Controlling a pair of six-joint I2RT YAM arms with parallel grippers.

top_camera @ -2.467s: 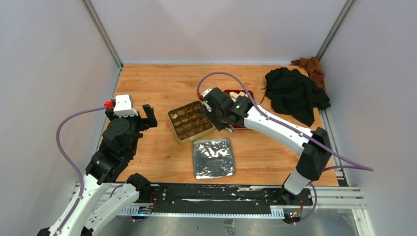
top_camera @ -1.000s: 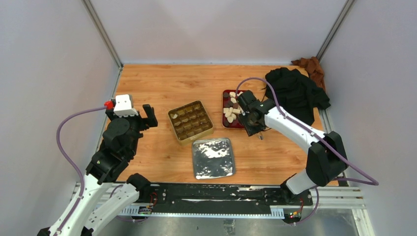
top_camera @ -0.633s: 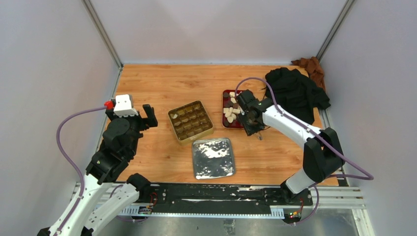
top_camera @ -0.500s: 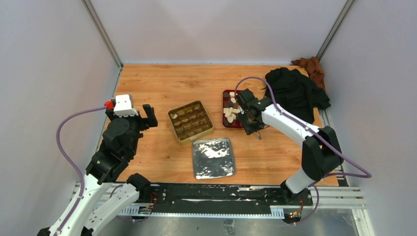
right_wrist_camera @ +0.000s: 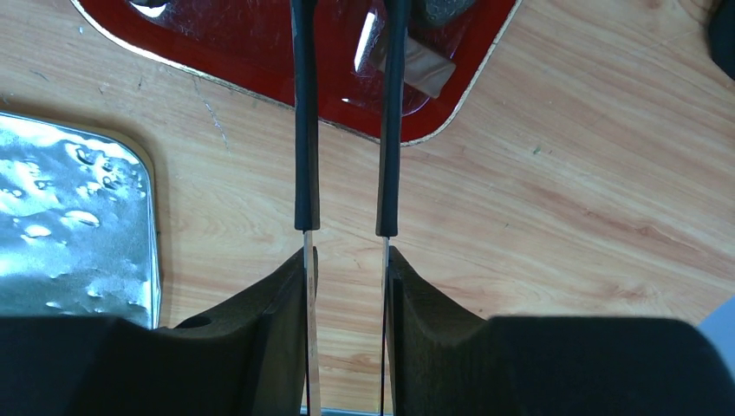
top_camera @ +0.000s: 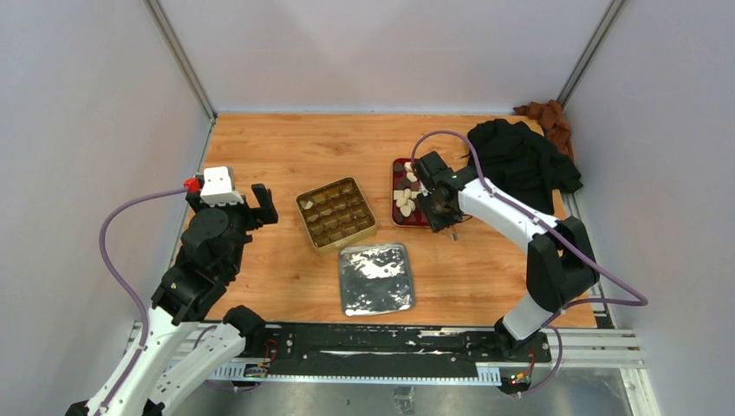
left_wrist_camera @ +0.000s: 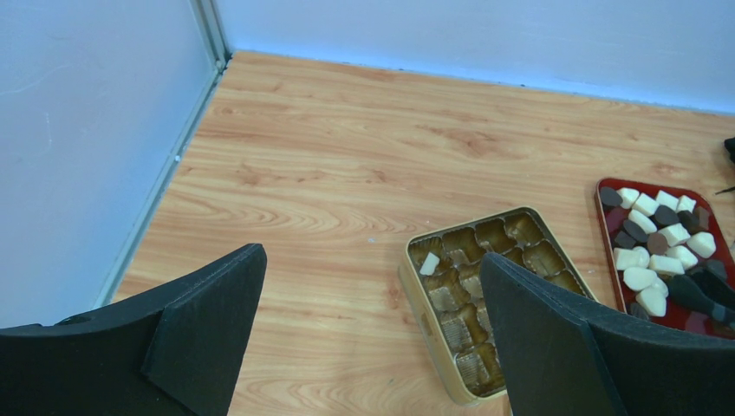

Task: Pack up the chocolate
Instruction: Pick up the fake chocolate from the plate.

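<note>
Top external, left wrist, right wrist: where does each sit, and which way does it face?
Top external: above, behind the bases, looking down on the table; both arms show.
Left wrist: raised, facing gold tin and red tray; open left gripper frames it.
Right wrist: looking along the tweezers in the right gripper at the red tray.
Shared: both wrist views show the red tray.

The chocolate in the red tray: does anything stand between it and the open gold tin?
Nothing visible does. Only bare table lies between the chocolate in the red tray and the gold tin. The silver lid lies off that line, toward the table's near edge. The right tool holds tweezers.
</note>
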